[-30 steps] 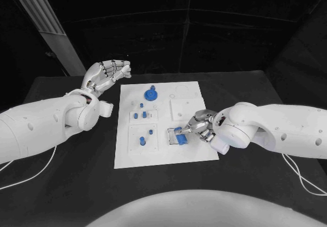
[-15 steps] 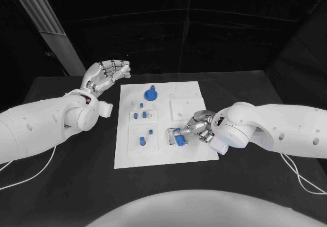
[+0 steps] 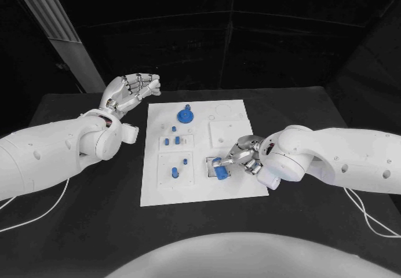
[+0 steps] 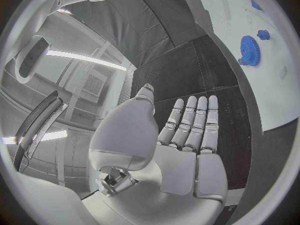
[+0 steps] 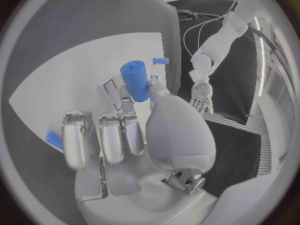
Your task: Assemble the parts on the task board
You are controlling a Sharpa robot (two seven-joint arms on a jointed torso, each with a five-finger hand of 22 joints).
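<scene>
A blue cylinder is being carried to its seat on the task board.

The blue cylinder (image 5: 136, 80) is pinched by the right hand (image 3: 240, 156) over the near right part of the task board (image 3: 242, 194), apparently at a recess; lowering flat is called for next. The left hand (image 3: 130, 90) is held empty beyond the board's far left corner, fingers straight, close together.

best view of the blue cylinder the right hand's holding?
Right wrist view: the blue cylinder sits unobstructed, pinched by the right robot hand. Head view shows it small and partly hidden. Left wrist view misses it.
</scene>
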